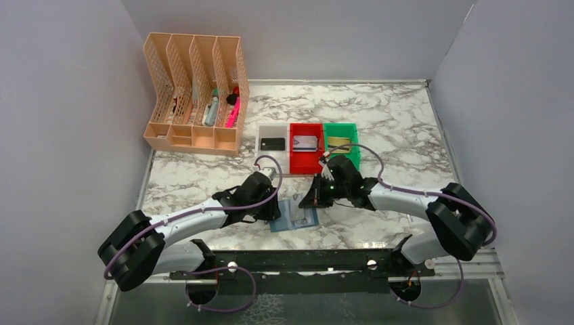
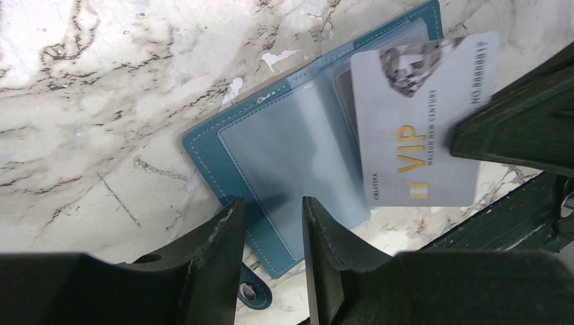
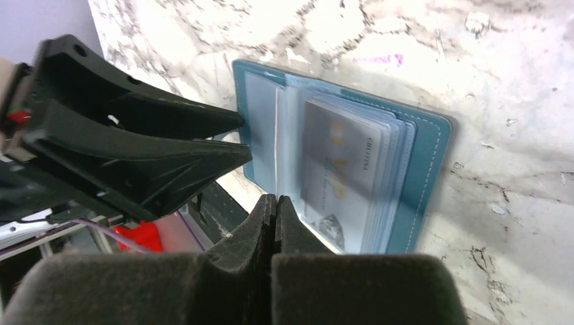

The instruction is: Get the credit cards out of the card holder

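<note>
**One silver card pinched over the open wallet**

One blue wallet point(image 2: 271, 156) lies open and flat on the marble table point(image 1: 406, 122), between the two grippers and its clear pockets face up. A silver card point(image 2: 420, 122) marked VIP lies tilted over one half of the wallet, with its far end reaching past the wallet's edge.

The right gripper point(image 3: 275, 203) has its jaws pressed together on the middle of one long edge of this card. More card edges show stacked in the pockets under it.

The left gripper point(image 2: 271, 223) sits at the opposite half of the wallet. Its jaws are spread with a narrow gap and hold nothing. Its fingertips are over the wallet's edge beside the snap tab, but whether they press on the wallet cannot be told.

Beyond the wallet, three small bins stand side by side:
- The white bin point(image 1: 273, 161) holds a black card point(image 1: 273, 143).
- The red bin point(image 1: 304, 164) holds a grey card point(image 1: 306, 142).
- The green bin point(image 1: 341, 127) holds a gold card point(image 1: 338, 141).

Farther from the wallet and to the left of the bins stands a peach mesh rack point(image 1: 196, 74) with pens in it.
</note>
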### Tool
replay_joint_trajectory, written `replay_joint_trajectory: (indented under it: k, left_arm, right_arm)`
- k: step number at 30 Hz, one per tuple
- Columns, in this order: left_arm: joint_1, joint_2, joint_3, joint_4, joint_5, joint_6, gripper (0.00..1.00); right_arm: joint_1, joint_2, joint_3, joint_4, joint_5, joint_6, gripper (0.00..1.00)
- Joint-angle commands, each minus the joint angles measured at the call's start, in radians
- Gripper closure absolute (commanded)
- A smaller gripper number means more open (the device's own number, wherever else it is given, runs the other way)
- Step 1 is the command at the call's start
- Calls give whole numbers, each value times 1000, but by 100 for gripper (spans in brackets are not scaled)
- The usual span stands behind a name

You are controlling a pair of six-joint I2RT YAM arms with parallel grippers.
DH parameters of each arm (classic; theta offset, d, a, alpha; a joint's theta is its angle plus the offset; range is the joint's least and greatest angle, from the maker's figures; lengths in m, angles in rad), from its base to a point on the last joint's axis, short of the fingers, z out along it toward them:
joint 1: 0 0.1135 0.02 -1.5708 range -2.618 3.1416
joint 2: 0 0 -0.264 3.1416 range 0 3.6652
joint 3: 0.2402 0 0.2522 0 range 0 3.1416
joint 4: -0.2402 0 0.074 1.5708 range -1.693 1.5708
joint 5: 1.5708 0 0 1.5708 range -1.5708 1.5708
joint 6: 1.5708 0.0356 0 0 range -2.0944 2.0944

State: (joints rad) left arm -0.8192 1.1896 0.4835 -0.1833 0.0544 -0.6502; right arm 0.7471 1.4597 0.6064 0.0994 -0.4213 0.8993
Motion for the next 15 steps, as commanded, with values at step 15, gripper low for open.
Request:
replay_joint_trajectory:
  k: [15]
  left_arm:
    - [2,-87,27,-28,-36,3,49]
  right_arm:
    - [4,40,15,50,-104,-43,99]
